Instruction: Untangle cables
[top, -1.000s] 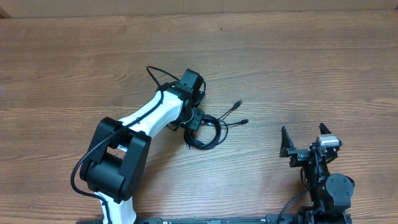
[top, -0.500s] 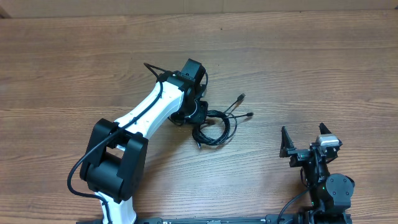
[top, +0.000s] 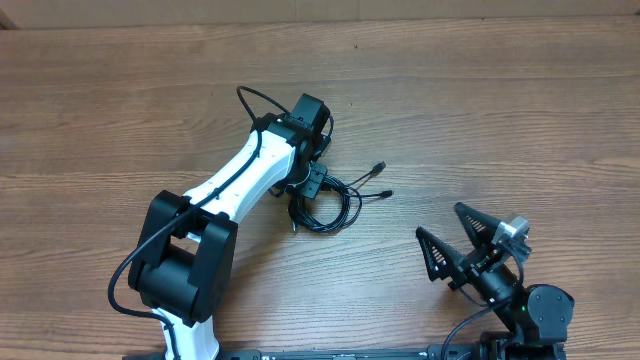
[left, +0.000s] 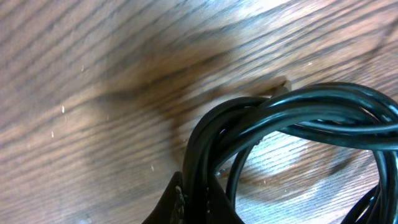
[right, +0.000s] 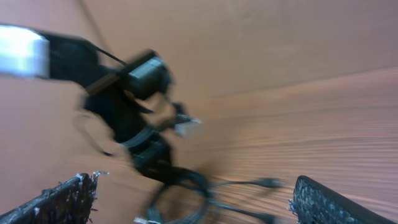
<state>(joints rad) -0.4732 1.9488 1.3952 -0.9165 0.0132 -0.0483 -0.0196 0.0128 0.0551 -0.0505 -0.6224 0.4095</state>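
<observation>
The cables (top: 325, 205) are a tangled coil of thin black cords on the wooden table, with two plug ends (top: 382, 180) sticking out to the right. My left gripper (top: 312, 181) is shut on the coil's upper left strands; in the left wrist view the bundle (left: 292, 118) runs up from between the fingers (left: 198, 202). My right gripper (top: 457, 240) is open and empty at the lower right, tilted towards the coil and well apart from it. The right wrist view shows the coil (right: 186, 199) blurred between its open fingers (right: 193, 205).
The left arm (top: 240, 185) reaches diagonally from its base (top: 185, 265) at the lower left. Its own thicker black cable (top: 262, 105) loops above the wrist. The right arm's base (top: 530, 315) sits at the front right edge.
The left gripper has drawn the coil slightly left from half a second ago. The right gripper has swung from upright to tilted left, towards the coil, and is in motion.
</observation>
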